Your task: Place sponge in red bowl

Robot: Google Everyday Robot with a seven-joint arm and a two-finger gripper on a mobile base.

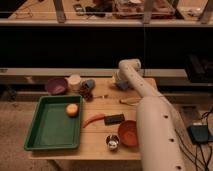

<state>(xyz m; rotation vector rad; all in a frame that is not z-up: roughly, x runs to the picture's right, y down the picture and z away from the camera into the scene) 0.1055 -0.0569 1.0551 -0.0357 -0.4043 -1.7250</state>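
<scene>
A dark rectangular sponge (114, 119) lies flat on the wooden table (102, 102), just up and left of the red bowl (128, 133) near the front edge. The bowl looks empty. My white arm reaches up from the lower right over the table's right side. My gripper (120, 82) hangs at the table's far edge, well behind the sponge and the bowl, and touches neither.
A green tray (50, 132) on the left holds an orange fruit (72, 110). An orange carrot-like object (93, 120) lies beside the sponge. A shiny metal cup (112, 142) stands left of the bowl. A purple bowl (56, 85), a white cup (74, 81) and a blue object (88, 85) stand at the back left.
</scene>
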